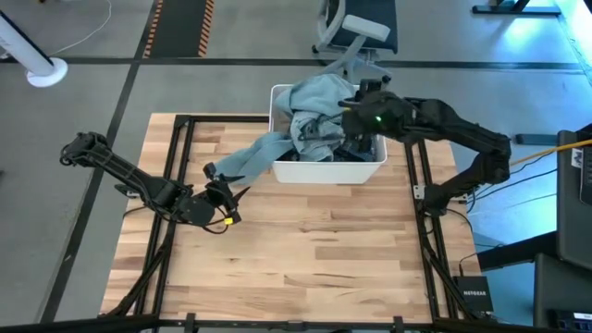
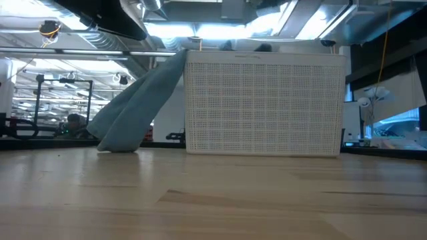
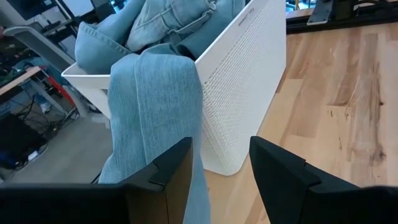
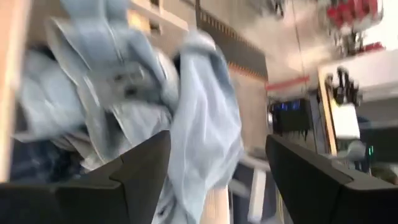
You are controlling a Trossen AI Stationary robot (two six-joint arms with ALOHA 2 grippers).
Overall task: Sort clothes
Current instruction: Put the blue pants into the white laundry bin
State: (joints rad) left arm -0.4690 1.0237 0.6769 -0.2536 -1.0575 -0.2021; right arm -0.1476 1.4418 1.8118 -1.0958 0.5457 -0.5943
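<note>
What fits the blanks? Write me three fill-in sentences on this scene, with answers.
1. The light blue-grey garment hangs over the side of the white ___ onto the table.
2. The right gripper hovers ___ the bin.
3. The left gripper, fingers ___, sits beside the garment's trailing end.

Answers: bin; above; open

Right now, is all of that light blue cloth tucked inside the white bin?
No, part of the light blue garment hangs over the white bin's wall onto the table.

The whole surface [image 1: 305,240] is seen from straight overhead; it is viewed level and close from its edge. The white bin [image 2: 265,103] is shared by these and both wrist views.
</note>
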